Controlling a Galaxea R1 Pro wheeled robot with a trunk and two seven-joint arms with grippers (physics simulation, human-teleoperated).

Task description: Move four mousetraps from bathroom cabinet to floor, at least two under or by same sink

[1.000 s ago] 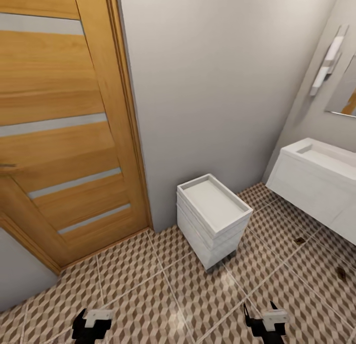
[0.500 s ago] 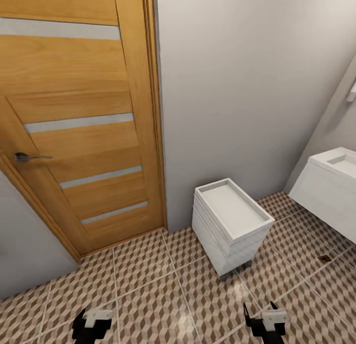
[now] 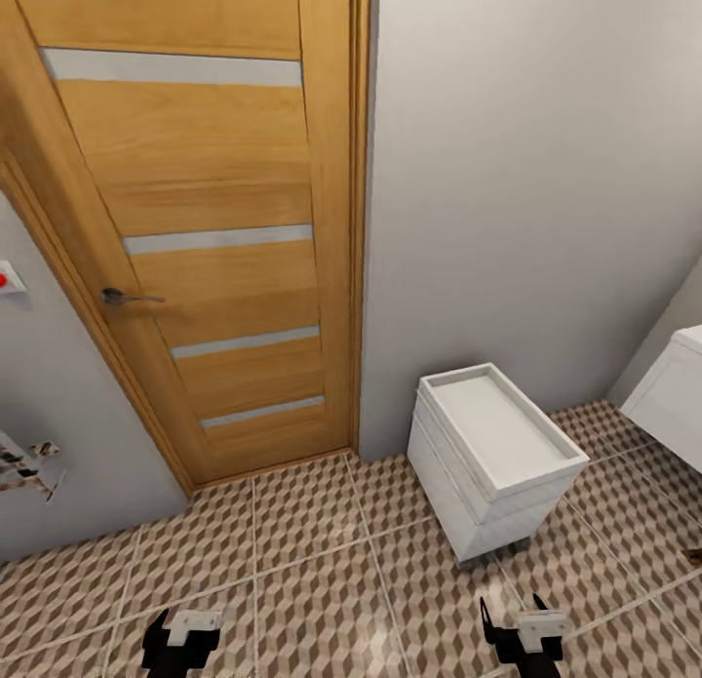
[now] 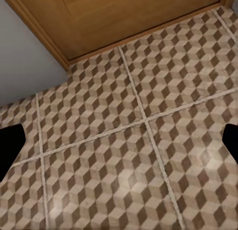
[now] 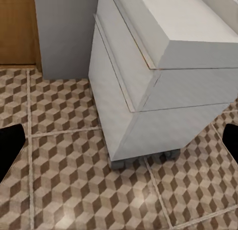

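Left gripper: we see it low at the bottom edge of the head view, above the bathroom floor. In the left wrist view its two dark fingertips sit at opposite edges of the picture, wide apart, with nothing but tile between them. We record it as spread open and holding nothing.

Right gripper: also at the bottom edge of the head view, over the tiles. In the right wrist view its fingertips stand far apart at the picture's two edges; nothing is between them. Open and empty.

Bathroom floor: square tiles with a brown, beige and white cube pattern and pale grout lines, seen under both grippers.

White drawer unit: small, with a shallow tray top, standing on the tiles against the grey wall, ahead of our right gripper. The right wrist view shows its stacked drawer fronts and small feet.

Wooden door: orange-brown with pale horizontal strips and a metal lever handle, left of the drawer unit.

White vanity: only a corner of it, at the far right edge of the head view.

Mousetraps, cabinet: we cannot place either from these views.
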